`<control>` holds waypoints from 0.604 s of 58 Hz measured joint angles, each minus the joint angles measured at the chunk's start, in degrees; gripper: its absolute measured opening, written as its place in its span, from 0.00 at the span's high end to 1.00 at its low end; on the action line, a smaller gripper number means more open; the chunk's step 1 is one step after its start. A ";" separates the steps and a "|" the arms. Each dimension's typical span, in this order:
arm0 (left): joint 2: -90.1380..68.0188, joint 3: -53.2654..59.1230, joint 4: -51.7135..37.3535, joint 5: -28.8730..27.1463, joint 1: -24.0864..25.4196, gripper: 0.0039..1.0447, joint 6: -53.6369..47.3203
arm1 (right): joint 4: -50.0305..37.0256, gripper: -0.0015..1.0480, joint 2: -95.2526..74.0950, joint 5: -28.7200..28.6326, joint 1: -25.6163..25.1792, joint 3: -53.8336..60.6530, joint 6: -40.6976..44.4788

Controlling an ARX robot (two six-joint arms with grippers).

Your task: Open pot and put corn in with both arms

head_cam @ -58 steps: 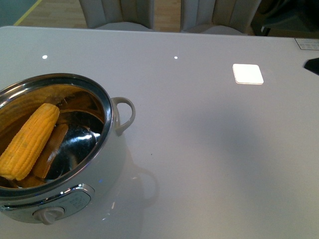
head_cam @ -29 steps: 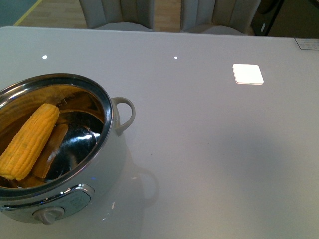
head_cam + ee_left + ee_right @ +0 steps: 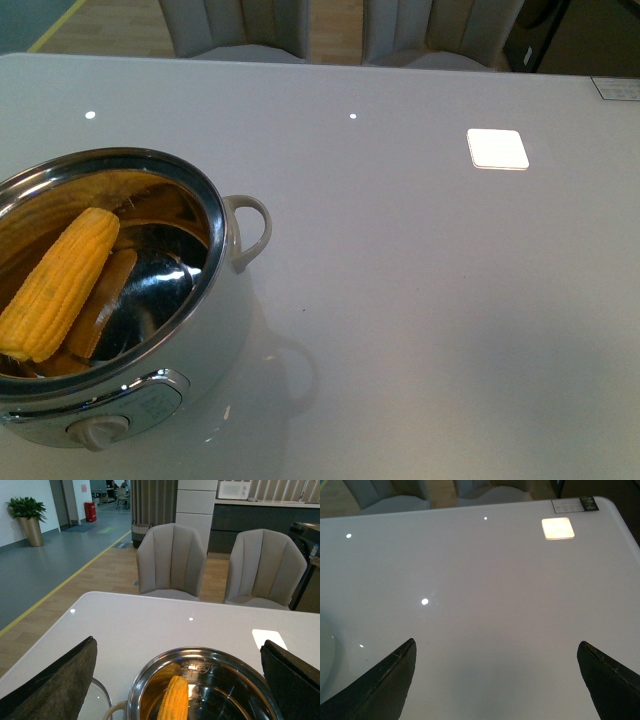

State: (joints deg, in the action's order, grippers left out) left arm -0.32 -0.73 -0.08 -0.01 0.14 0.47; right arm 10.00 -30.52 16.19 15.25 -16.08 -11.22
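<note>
1. The pot [image 3: 110, 300] sat at the near left corner of the white table [image 3: 430, 300]. Its lid was off, and no lid showed on it.
2. The corn [image 3: 58, 285] lay inside the pot, leaning on the shiny wall with its thin end up. The job looked about done.
3. The left gripper [image 3: 175, 680] hung above the pot. Its fingers [image 3: 55, 680] were spread wide and held nothing.
4. The right gripper [image 3: 495, 680] hung over a bare part of the table, well apart from the pot. Its fingers [image 3: 380, 680] were spread wide and empty too.
5. If the left arm dropped low, it could bump the steel rim and push the pot toward the table's near edge.
6. A hard bump could make the corn slide or roll inside the pot.
7. The round glass thing [image 3: 100, 700] beside the pot could get knocked. I could not tell if it was the lid.
</note>
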 joint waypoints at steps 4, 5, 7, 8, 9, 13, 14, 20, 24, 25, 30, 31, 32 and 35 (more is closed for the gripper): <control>0.00 0.00 0.00 0.00 0.00 0.06 0.00 | 1.46 0.09 2.54 1.33 0.66 1.20 -0.20; 0.00 0.00 0.00 0.00 0.00 0.06 0.00 | 1.84 0.09 3.17 1.70 0.85 1.51 -0.42; 0.00 0.00 0.00 0.00 0.00 0.06 0.00 | 2.60 0.09 4.24 2.19 1.07 1.99 -0.81; 0.00 0.00 0.00 0.00 0.00 0.06 0.00 | 2.97 0.09 4.70 2.29 1.20 2.23 -1.14; 0.00 0.00 0.00 0.00 0.00 0.06 0.00 | 3.15 0.09 4.94 2.36 1.22 2.34 -1.22; 0.00 0.00 0.00 0.00 0.00 0.06 0.00 | 4.07 0.09 6.62 3.37 1.55 3.34 -1.97; 0.00 0.00 0.00 0.00 0.00 0.06 0.00 | 4.11 0.09 6.73 3.41 1.60 3.48 -2.01; 0.00 0.00 0.00 0.00 0.00 0.06 0.00 | 4.28 0.09 7.06 3.82 1.68 3.82 -2.36; 0.00 0.00 0.00 0.00 0.00 0.06 0.00 | 4.28 0.09 7.13 3.82 1.73 3.85 -2.54; 0.00 0.00 0.00 0.00 0.00 0.06 0.00 | 4.28 0.09 7.13 3.82 1.73 3.85 -2.54; 0.00 0.00 0.00 0.00 0.00 0.06 0.00 | 4.28 0.09 7.19 3.82 1.73 3.85 -2.56; 0.00 0.00 0.00 0.00 0.00 0.06 0.00 | 4.28 0.09 7.21 3.82 1.73 3.85 -2.56; 0.00 0.00 0.00 0.00 0.00 0.06 0.00 | 4.28 0.09 7.23 3.82 1.73 3.85 -2.56; 0.00 0.00 0.00 0.00 0.00 0.06 0.00 | 4.28 0.09 7.23 3.82 1.73 3.85 -2.56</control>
State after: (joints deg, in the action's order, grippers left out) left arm -0.32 -0.73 -0.08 -0.01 0.14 0.47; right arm 14.28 -23.29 20.01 16.97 -12.23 -13.78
